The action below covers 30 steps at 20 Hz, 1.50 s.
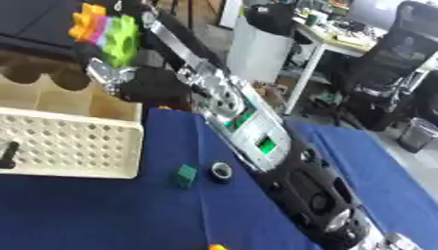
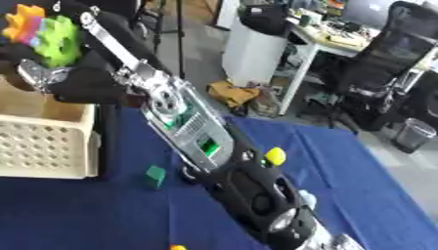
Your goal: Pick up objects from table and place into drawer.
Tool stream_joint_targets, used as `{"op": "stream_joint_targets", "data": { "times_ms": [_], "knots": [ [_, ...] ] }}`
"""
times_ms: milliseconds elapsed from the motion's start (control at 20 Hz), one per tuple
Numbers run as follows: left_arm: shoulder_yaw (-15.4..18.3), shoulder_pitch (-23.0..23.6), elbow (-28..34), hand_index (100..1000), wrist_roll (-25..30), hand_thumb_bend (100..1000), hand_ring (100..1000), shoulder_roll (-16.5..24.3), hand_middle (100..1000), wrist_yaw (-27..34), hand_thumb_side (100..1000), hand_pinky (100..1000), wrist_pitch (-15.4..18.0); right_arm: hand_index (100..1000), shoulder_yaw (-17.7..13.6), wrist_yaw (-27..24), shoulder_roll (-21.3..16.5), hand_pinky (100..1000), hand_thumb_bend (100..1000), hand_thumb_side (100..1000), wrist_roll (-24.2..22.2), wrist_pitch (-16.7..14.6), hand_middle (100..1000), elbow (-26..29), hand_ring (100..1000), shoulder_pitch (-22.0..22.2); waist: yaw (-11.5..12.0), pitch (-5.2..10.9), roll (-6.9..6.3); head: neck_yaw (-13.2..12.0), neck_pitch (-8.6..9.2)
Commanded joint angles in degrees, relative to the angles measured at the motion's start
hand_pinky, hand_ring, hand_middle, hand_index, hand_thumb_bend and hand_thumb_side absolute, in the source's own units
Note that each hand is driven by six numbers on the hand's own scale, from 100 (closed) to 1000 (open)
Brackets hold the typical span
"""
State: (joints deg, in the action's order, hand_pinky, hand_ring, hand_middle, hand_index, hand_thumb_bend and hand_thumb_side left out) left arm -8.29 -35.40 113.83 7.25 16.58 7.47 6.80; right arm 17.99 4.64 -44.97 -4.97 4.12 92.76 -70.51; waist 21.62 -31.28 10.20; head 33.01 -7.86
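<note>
The gear-shaped toy (image 1: 109,31), orange, pink and green, is held up above the cream drawer (image 1: 60,100), with the right hand (image 1: 116,78) just under it. Its fingers appear curled round the toy, though dark blur hides exactly how. The drawer is a perforated cream basket (image 1: 73,144). On the blue tabletop (image 1: 102,215) near the basket lie a green cube (image 1: 186,176) and a small dark ring (image 1: 222,171). Released too early, the toy could strike the drawer's dividers.

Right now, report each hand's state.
Right hand: raised over the cream drawer, shut on the gear toy.
Left hand: not in view.
</note>
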Motion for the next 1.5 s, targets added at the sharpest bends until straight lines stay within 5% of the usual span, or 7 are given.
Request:
{"op": "stream_joint_targets", "data": {
  "times_ms": [50, 250, 300, 450, 700, 1150, 1500],
  "knots": [
    [0.11, -0.79, 0.76, 833, 0.23, 108, 733, 0.09, 747, -0.45, 1000, 508, 0.03, 759, -0.96, -0.63, -2.88, 536, 100, 454, -0.27, -0.04, 314, 1.21, 749, 0.16, -0.06, 0.97, -0.43, 0.15, 0.86],
    [0.04, -0.79, 0.76, 834, 0.28, 108, 731, 0.03, 747, -0.56, 1000, 508, -0.08, 803, -1.08, -0.88, -3.13, 591, 100, 535, -0.44, 0.16, 366, 1.74, 799, 0.38, -0.34, 0.92, -0.50, -0.01, 0.70],
    [0.01, -0.78, 0.76, 834, 0.33, 108, 732, 0.02, 748, -0.57, 1000, 508, -0.11, 849, -1.10, -0.74, -3.18, 682, 100, 682, -0.50, 0.13, 427, 1.86, 882, 0.41, -0.40, 0.94, -0.51, -0.09, 0.78],
    [-0.07, -0.81, 0.76, 834, 0.51, 109, 732, -0.04, 747, -0.54, 1000, 508, -0.26, 899, -1.43, 0.09, -3.21, 735, 178, 831, -0.09, -0.53, 483, 2.18, 944, 0.41, -0.58, 1.04, -0.50, -0.30, 0.99],
    [-0.08, -0.82, 0.76, 834, 0.68, 110, 732, -0.13, 747, -0.40, 1000, 508, -0.42, 898, -1.82, 0.48, -3.25, 756, 190, 824, 1.17, -0.96, 496, 1.28, 963, 0.47, -0.39, 1.13, -0.35, -0.06, 1.37],
    [-0.11, -1.08, 0.76, 834, 0.76, 111, 732, -0.38, 747, -0.40, 1000, 509, -0.63, 957, -2.04, 0.87, -2.69, 830, 381, 856, 1.20, -1.45, 563, -0.17, 1000, -0.20, -0.02, 0.97, 0.02, 0.29, 1.49],
    [0.00, -0.81, 0.76, 834, 0.79, 113, 732, -0.47, 747, -0.82, 1000, 508, -1.04, 944, -2.74, 0.86, -2.76, 828, 336, 827, 2.49, -1.23, 553, -0.74, 1000, -0.10, -0.29, 0.77, 0.36, -0.02, 0.73]
  ]
}}
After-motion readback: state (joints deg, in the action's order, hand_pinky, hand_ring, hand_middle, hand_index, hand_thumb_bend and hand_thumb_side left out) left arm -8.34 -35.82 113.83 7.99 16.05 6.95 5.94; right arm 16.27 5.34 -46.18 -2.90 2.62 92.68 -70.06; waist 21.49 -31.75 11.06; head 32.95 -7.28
